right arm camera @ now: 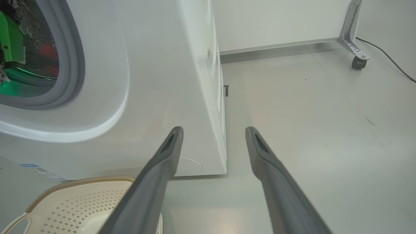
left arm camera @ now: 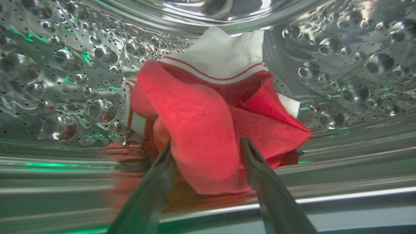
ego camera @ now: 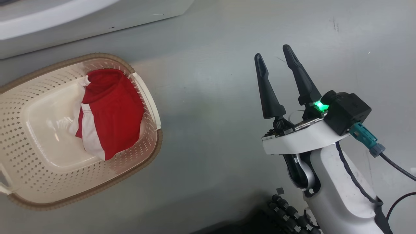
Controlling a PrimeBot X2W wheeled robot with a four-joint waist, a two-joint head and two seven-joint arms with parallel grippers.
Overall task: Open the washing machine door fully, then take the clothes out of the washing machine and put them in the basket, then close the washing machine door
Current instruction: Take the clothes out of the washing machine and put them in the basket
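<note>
Now unloading: left gripper (left arm camera: 207, 142), jaws apart, straddles the red garment (left arm camera: 201, 130) in the drum (left arm camera: 65, 65); next, pinch it. Right gripper (ego camera: 272, 52) gapes idle.

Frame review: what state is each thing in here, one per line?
washing machine: opening uncovered, drum exposed
garment in drum: crumpled, not yet out
garment in basket: lying crumpled inside
basket: upright on floor, partly filled
left claw: open, fingers straddling a red fold
right claw: open, holding nothing
</note>
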